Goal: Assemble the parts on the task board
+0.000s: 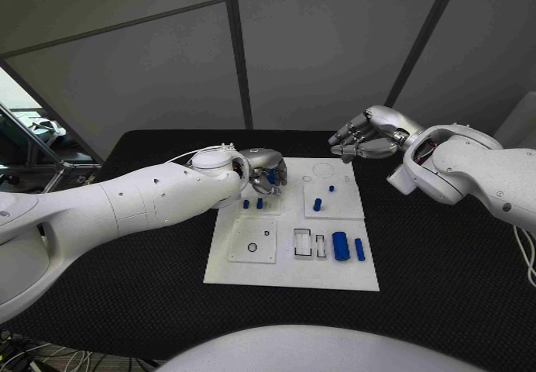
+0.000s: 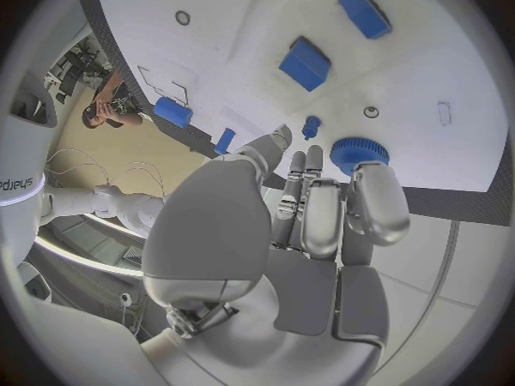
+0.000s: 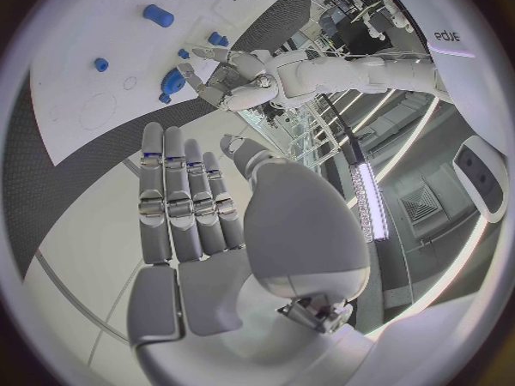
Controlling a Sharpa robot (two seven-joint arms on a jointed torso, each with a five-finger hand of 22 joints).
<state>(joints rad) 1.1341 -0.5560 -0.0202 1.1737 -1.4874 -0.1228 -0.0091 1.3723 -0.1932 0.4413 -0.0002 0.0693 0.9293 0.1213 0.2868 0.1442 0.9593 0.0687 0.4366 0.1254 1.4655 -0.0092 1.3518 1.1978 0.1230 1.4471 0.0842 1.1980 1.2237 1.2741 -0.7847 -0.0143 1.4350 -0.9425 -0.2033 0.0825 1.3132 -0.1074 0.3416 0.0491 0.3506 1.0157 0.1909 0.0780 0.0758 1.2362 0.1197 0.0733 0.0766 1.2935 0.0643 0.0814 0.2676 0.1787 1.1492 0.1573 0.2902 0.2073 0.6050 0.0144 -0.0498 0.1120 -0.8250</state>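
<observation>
The white task board [image 1: 290,267] lies in the middle of the black table. My left hand [image 1: 265,172] hovers over its far left corner, and a blue round knurled part [image 2: 360,153] sits at its fingertips, not pinched, with the thumb apart from it. My right hand [image 1: 363,139] is raised above the board's far edge, fingers straight and side by side, holding nothing. Two short blue pegs [image 1: 252,204] stand close to the left hand. A blue peg [image 1: 317,205] and a smaller one [image 1: 331,187] stand on the far right panel. A blue cylinder [image 1: 339,246] and a blue bar [image 1: 359,249] lie near the front right.
Two clear blocks [image 1: 310,243] lie beside the blue cylinder, and a small ring [image 1: 252,248] marks the front left panel. Black table [image 1: 447,263] spreads around the board. Grey partition walls stand behind it.
</observation>
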